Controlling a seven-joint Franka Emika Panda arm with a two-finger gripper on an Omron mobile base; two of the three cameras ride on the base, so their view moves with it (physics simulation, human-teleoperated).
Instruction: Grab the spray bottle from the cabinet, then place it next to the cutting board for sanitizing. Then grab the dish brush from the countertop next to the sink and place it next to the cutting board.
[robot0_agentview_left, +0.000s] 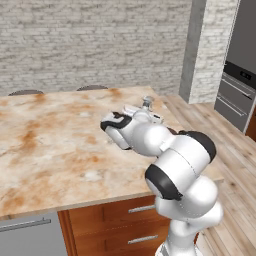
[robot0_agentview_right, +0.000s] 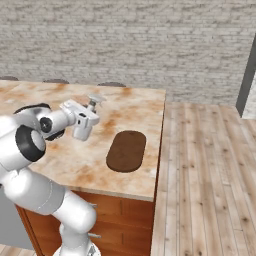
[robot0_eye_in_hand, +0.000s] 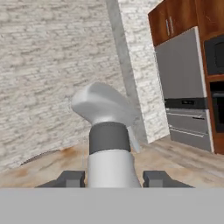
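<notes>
My gripper is shut on the pale grey spray bottle and holds it above the beige marble countertop. In the hand view the spray bottle stands upright between my gripper's two dark fingertips, its trigger head on top. The left base view shows the spray bottle's head poking up past my gripper. The dark brown oval cutting board lies flat on the counter, to the right of the gripper and nearer the front edge. The sink and dish brush are out of view.
The countertop ends at a right edge over wooden floor. Drawer fronts sit below the counter's front. A stone pillar and steel fridge stand at the right. Stool tops peek over the far edge.
</notes>
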